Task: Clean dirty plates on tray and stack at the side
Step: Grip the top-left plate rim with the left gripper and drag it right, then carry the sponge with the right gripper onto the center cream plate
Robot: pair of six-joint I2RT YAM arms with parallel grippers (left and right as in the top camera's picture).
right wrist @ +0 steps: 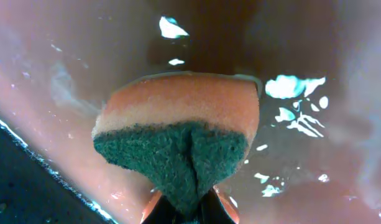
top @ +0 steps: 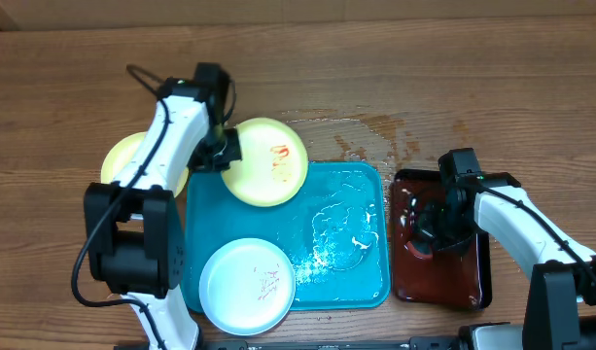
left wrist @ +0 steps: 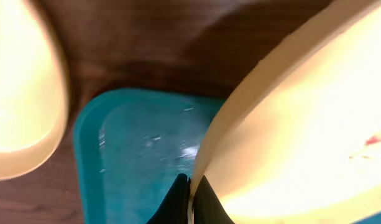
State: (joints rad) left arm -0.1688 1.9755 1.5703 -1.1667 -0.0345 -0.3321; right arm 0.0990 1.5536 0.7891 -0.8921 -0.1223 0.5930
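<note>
My left gripper (top: 223, 148) is shut on the rim of a yellow-green plate (top: 268, 160) with red smears, held tilted over the far left corner of the turquoise tray (top: 370, 292). In the left wrist view the jaws (left wrist: 190, 196) pinch that plate's rim (left wrist: 289, 124) above the tray (left wrist: 134, 143). A second yellow-green plate (top: 122, 156) lies on the table left of the tray and shows in the left wrist view (left wrist: 22, 93). A blue-white plate (top: 247, 285) sits at the tray's near left. My right gripper (top: 436, 228) is shut on an orange and green sponge (right wrist: 178, 137).
A dark red-brown tray (top: 473, 282) holding liquid stands right of the turquoise tray, with the sponge over it (right wrist: 66, 68). Water and foam lie on the turquoise tray's right half (top: 341, 233), and wet patches on the table beyond it (top: 375, 131).
</note>
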